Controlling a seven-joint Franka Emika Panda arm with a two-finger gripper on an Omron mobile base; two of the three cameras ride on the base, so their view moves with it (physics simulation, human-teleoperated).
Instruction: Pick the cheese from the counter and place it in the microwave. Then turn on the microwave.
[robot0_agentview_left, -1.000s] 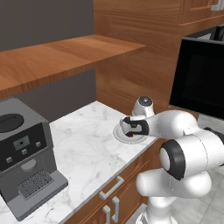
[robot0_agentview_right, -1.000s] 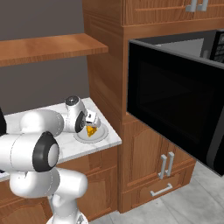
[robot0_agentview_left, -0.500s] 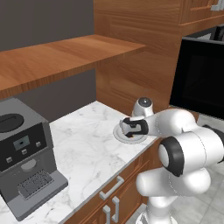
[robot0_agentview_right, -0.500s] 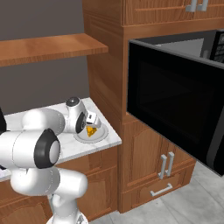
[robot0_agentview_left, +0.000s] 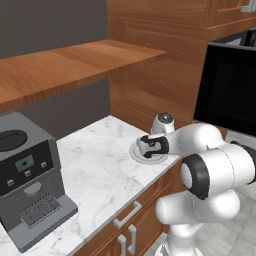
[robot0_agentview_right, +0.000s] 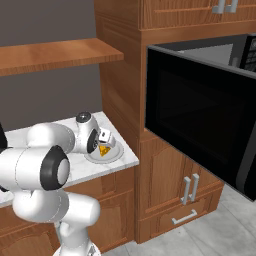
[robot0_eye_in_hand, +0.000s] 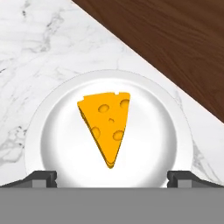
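The cheese (robot0_eye_in_hand: 108, 127), an orange-yellow wedge with holes, lies flat in the middle of a round plate (robot0_eye_in_hand: 57, 127) on the white marble counter (robot0_eye_in_hand: 39, 48). My gripper (robot0_eye_in_hand: 112, 177) hangs directly above it, open, one fingertip (robot0_eye_in_hand: 41, 177) at each side of the plate and nothing between them. From the right base the cheese (robot0_agentview_right: 104, 150) peeks out beside the hand on the plate (robot0_agentview_right: 116, 151). The hand (robot0_agentview_left: 151, 145) covers the plate (robot0_agentview_left: 137, 154) in the left base view. The microwave (robot0_agentview_right: 200, 120) stands to the right, its dark glass door swung open.
A black and grey coffee machine (robot0_agentview_left: 27, 180) sits at the counter's (robot0_agentview_left: 95, 165) left end. A brown wooden shelf (robot0_agentview_left: 65, 65) runs above the counter. A wooden wall panel (robot0_agentview_right: 122, 85) rises just behind the plate, and the counter edge lies close to the plate.
The hand has sunk slightly toward the plate; the jaws stay wide and the cheese has not moved.
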